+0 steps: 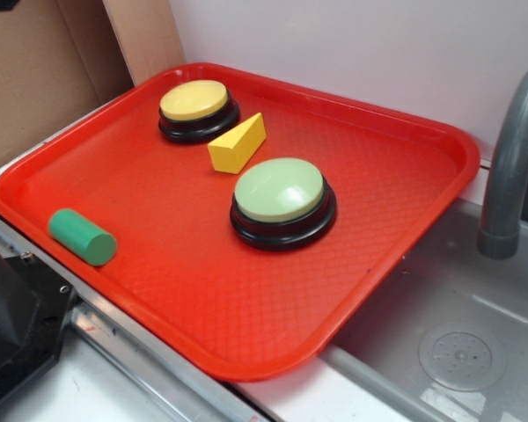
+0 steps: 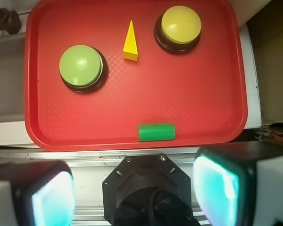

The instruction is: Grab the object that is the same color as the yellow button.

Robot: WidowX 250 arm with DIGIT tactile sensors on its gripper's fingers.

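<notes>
A small yellow wedge block (image 1: 238, 143) lies on the red tray (image 1: 378, 158) between the two buttons; in the wrist view it (image 2: 130, 41) sits at the tray's far middle. The yellow button (image 1: 195, 108) on a black base stands at the tray's back left, shown in the wrist view (image 2: 180, 26) at upper right. My gripper (image 2: 134, 190) is open and empty, its two pads (image 2: 54, 200) spread wide, high above and off the tray's near edge. The gripper is not in the exterior view.
A larger pale green-topped button (image 1: 282, 200) stands mid-tray, also in the wrist view (image 2: 81, 67). A green cylinder (image 1: 82, 236) lies by the tray's near rim, seen too in the wrist view (image 2: 156, 132). A grey faucet (image 1: 510, 158) and sink (image 1: 458, 352) are at right, cardboard (image 1: 35, 70) at left.
</notes>
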